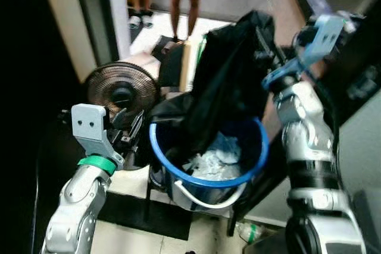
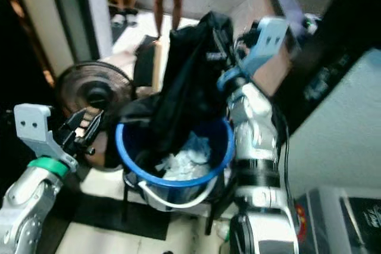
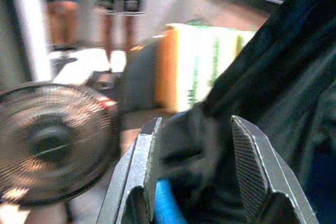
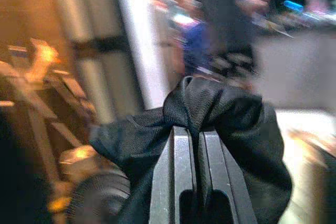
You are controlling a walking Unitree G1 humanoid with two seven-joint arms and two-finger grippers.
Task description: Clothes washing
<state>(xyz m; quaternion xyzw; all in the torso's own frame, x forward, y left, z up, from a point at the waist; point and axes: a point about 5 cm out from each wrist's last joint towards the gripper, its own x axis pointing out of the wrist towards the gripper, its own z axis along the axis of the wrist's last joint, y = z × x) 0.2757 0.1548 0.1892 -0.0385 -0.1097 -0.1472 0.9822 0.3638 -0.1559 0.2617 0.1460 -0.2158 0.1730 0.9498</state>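
R gripper (image 4: 198,129) clamped on black garment (image 1: 229,81), held up over blue bucket (image 1: 178,171) w/ white cloth (image 1: 211,162) inside. L gripper (image 3: 197,161) fingers apart at bucket rim. Garment print unreadable.

No readable text anywhere, faint white mark on black garment (image 2: 190,75) too blurred to read

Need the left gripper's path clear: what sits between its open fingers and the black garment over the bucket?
Nothing solid: in the left wrist view the left gripper is open and empty, still short of the black garment, with the blue bucket rim just below.
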